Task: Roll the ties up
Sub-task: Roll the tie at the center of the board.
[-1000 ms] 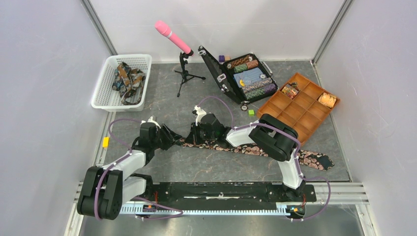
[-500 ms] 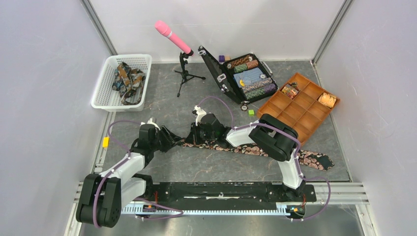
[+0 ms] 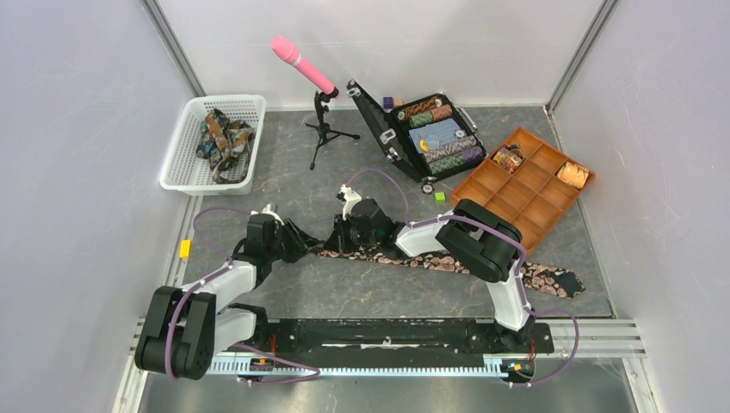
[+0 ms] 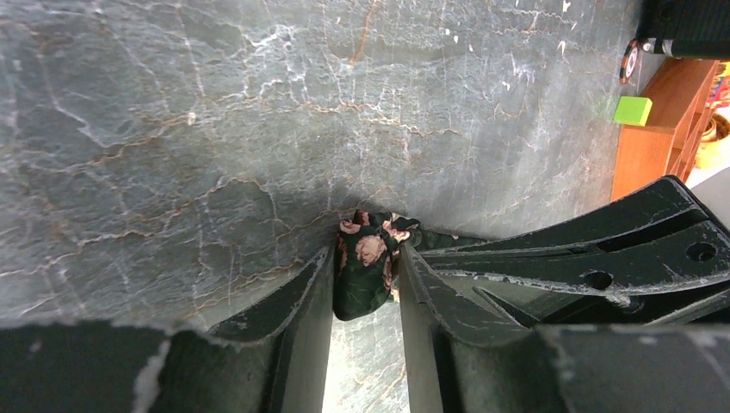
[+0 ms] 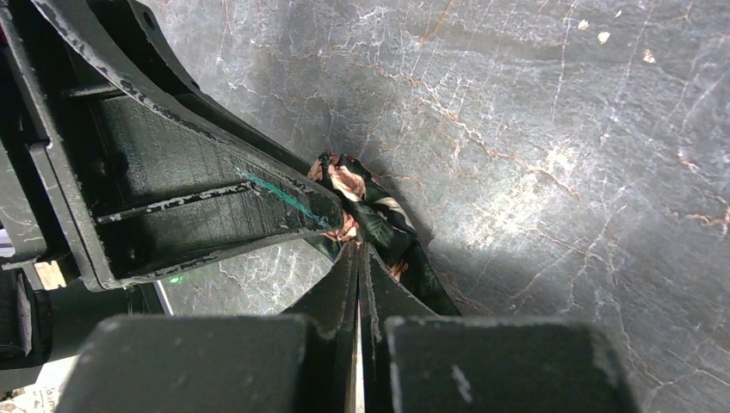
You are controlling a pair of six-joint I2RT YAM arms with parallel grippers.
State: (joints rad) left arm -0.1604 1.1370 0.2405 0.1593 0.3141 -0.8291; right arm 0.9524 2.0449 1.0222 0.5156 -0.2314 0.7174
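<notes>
Tie (image 4: 366, 275) end between closing left fingers (image 4: 297, 301) in wrist view, hidden overhead; right fingers (image 5: 340, 297) clenched

You're in a robotics lab test cell: plain white panel walls (image 3: 77, 129) on aluminium posts (image 3: 175, 47) box in your marble-look table (image 3: 284, 172), with two arms (image 3: 237, 280) bolted to a rail (image 3: 603, 340).

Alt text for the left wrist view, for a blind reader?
The left gripper is closing on the folded end of a dark green, pink-flowered tie on a grey marbled table. The right gripper, shut, meets the same fold from the right.
</notes>
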